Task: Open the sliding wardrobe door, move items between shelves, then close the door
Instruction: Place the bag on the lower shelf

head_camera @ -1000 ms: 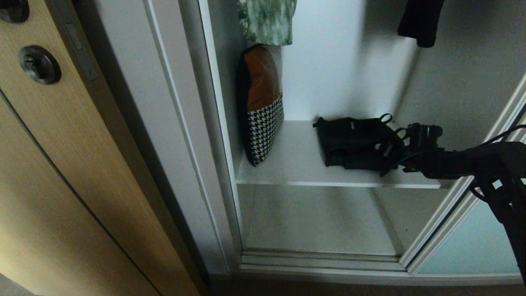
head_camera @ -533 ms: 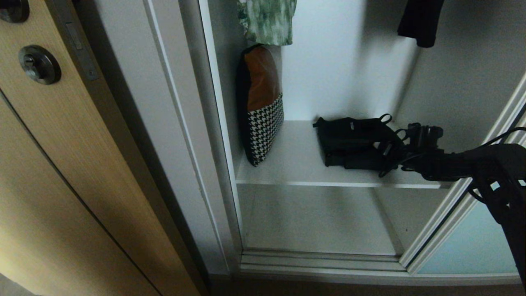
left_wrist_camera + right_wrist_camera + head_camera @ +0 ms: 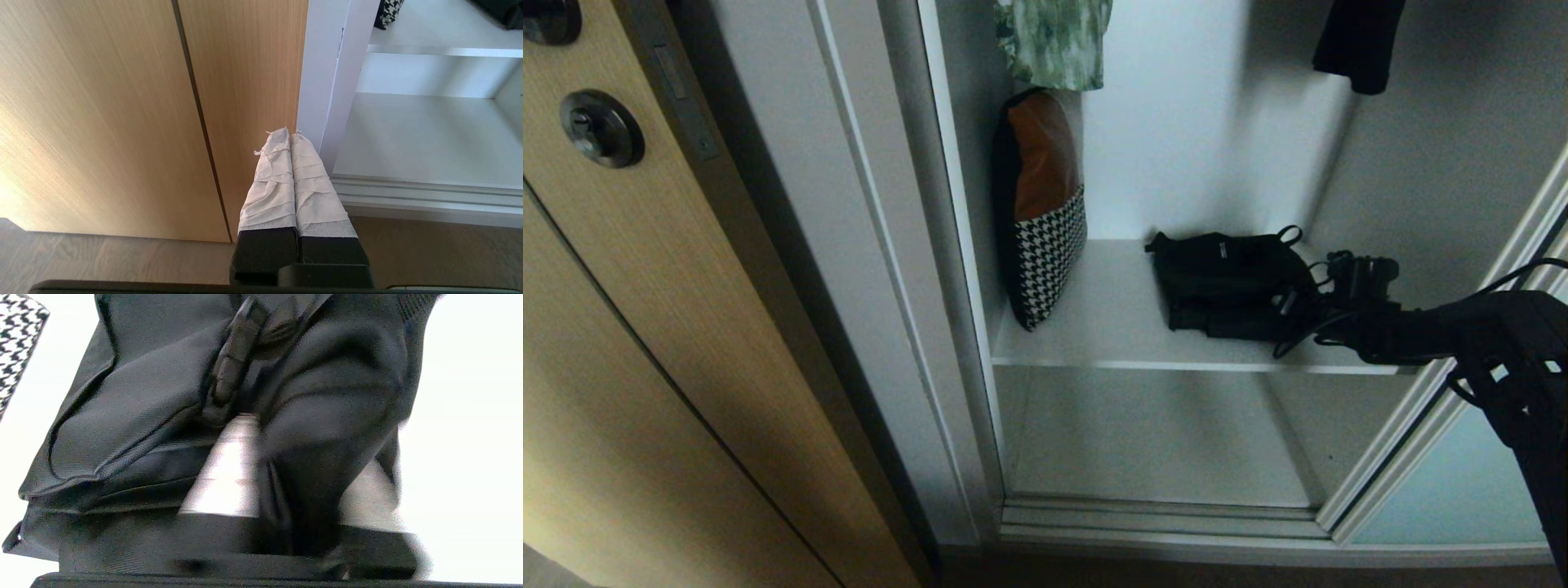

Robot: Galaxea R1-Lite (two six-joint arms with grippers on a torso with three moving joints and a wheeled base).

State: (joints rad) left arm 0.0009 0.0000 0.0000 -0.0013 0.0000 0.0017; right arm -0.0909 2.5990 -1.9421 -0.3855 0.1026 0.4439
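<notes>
Item 1, black bag (image 3: 1229, 282): lies flat on the upper shelf (image 3: 1111, 327), right half, near the front edge. Its long axis runs across the shelf, left to right, with thin straps trailing off its right end toward your arm. A small pale label shows on its top face; the writing is too small to read.

Item 2, right gripper (image 3: 286, 457): reaches in from the right, level with the shelf, at the bag's right end. In the right wrist view a fold of the bag's fabric bulges between the two pale fingers (image 3: 229, 473), so you have the jaws partly closed with cloth in them. Whether the grip is firm yet, you cannot tell. The bag lies leftward from the gripper, so I judge any lift will drag its bulk by one end and let it hang.

Item 3, left gripper (image 3: 292, 179): parked low outside the wardrobe, facing the wood panel, wrapped fingers pressed together and holding nothing. The right arm is far nearer the bag.

Item 4, houndstooth cushion (image 3: 1045, 220): stands upright against the left wall on the same shelf, well apart from the bag. No writing.

Item 5, lower shelf (image 3: 1160, 441): directly beneath; likely destination.

Item 6, sliding door (image 3: 1462, 490): pale blue-green glass, pushed aside at the right.
</notes>
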